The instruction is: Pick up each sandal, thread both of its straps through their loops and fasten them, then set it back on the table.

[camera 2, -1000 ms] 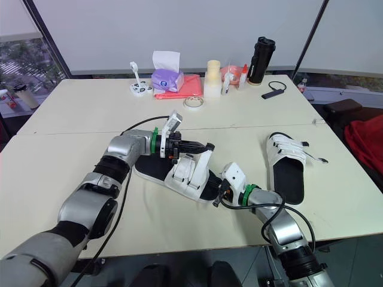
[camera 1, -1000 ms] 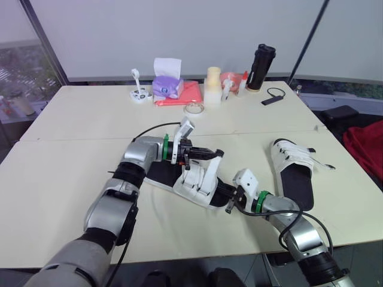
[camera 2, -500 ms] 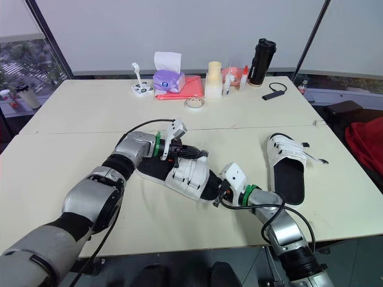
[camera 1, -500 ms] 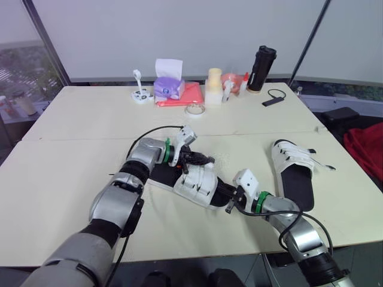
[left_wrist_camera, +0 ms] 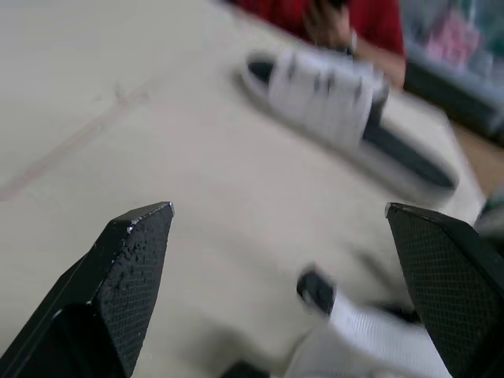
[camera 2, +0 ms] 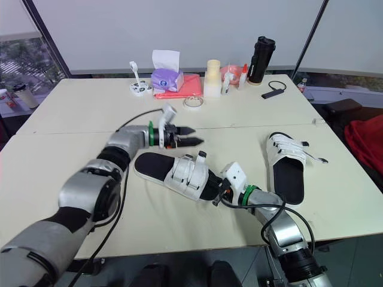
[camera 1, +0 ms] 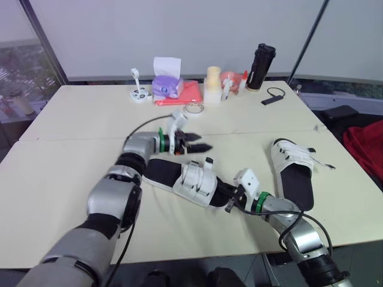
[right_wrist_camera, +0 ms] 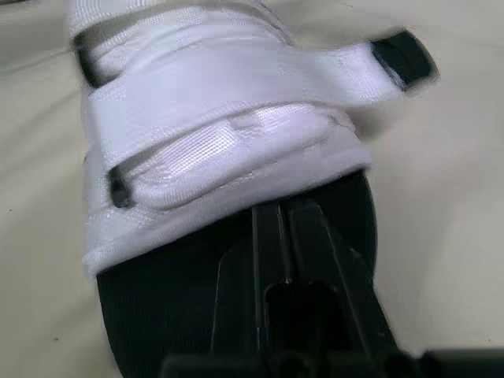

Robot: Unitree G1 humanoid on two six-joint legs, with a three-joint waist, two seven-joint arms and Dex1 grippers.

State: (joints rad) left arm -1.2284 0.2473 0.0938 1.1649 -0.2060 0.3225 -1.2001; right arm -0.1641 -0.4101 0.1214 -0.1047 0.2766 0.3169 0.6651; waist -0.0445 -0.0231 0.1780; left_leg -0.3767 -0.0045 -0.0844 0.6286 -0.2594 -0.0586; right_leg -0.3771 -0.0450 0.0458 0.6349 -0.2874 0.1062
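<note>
On the table [camera 1: 66,155], in the head view, the left gripper [camera 1: 201,143] hovers spread and empty just beyond the near sandal [camera 1: 182,178]. Its wrist view shows the second sandal [left_wrist_camera: 339,102] farther off. In the right wrist view, the right gripper [right_wrist_camera: 273,216] is clenched and lies on the near sandal's black footbed.

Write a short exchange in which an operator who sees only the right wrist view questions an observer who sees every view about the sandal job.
Operator: I see one sandal with a strap end sticking out. What is the other arm doing?
Observer: The left gripper hovers open just beyond that sandal, close to the raised strap end, holding nothing.
Operator: Is there another sandal anywhere?
Observer: Yes, the second sandal lies sole down on the table to the robot's right, apart from both grippers.
</note>
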